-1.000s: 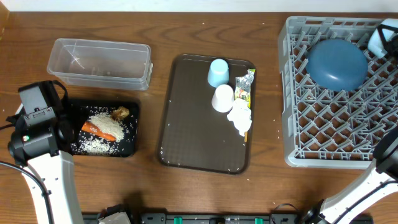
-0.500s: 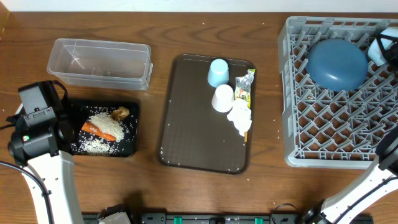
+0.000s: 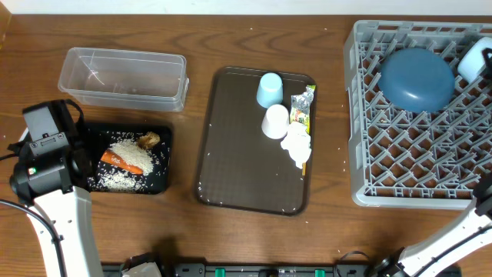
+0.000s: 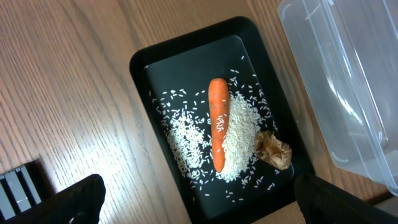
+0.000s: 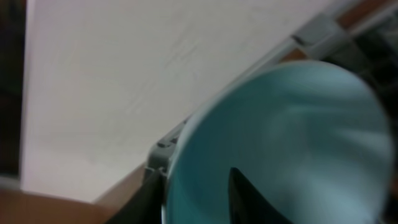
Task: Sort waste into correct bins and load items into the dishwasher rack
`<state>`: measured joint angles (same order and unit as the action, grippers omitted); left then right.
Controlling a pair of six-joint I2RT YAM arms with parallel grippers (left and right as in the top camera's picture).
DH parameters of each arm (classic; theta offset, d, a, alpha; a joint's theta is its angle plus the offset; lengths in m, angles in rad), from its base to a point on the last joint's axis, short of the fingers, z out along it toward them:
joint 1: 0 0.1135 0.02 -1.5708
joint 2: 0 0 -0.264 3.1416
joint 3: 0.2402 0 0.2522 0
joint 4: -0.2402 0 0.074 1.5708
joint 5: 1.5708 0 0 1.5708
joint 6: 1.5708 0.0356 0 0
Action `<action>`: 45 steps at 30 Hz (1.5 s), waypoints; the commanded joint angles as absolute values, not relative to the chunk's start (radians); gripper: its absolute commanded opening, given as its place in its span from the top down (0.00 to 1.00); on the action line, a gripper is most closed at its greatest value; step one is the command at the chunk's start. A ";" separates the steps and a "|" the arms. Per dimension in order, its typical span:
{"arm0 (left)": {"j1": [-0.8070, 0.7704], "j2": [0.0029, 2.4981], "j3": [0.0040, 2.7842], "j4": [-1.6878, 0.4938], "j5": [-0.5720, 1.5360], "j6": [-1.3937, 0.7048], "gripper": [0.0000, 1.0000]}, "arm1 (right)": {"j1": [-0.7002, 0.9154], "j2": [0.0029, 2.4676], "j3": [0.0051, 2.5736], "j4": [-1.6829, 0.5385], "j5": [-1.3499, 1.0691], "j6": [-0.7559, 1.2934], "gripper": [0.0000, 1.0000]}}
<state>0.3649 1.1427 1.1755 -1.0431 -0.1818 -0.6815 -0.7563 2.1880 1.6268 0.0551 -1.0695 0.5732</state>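
Note:
My right gripper point(image 5: 196, 196) stands open astride the rim of the white bowl point(image 5: 280, 143), one finger outside and one inside with a gap. The bowl point(image 3: 476, 55) rests at the far right corner of the dishwasher rack point(image 3: 415, 165), beside the blue dish point(image 3: 417, 79). My left gripper point(image 4: 208, 208) hangs open over the black tray point(image 4: 143, 68), which holds the carrot point(image 4: 217, 130), rice point(image 4: 242, 124) and a brown lump point(image 4: 273, 149). The clear tub point(image 3: 123, 77) lies behind it.
A dark brown serving tray point(image 3: 246, 169) at mid-table carries a light-blue cup point(image 3: 270, 89), a white cup point(image 3: 275, 121), a green-silver wrapper point(image 3: 303, 106) and a crumpled napkin point(image 3: 296, 145) lying over chopsticks point(image 3: 305, 165).
The right jaws have parted from the bowl's rim, and the bowl has shifted slightly toward the right edge of the rack. The left arm has not moved.

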 commanded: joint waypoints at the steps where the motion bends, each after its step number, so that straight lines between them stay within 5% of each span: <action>1: 0.370 1.143 1.197 -1.046 -0.179 -0.690 0.02 | -0.769 2.051 1.633 -0.043 -0.997 0.543 0.61; 10: 0.370 1.143 1.197 -1.046 -0.179 -0.690 0.02 | -0.711 1.800 1.633 -0.459 -0.429 0.327 0.61; 32: 0.370 1.143 1.197 -1.046 -0.179 -0.690 0.02 | -0.305 1.997 1.633 -0.268 0.237 -0.060 0.39; 43: 0.370 1.143 1.197 -1.046 -0.179 -0.690 0.02 | -0.329 2.078 1.633 -0.231 0.258 -0.062 0.40; 45: 0.370 1.143 1.197 -1.046 -0.179 -0.690 0.02 | -0.329 2.078 1.633 -0.232 0.257 -0.062 0.48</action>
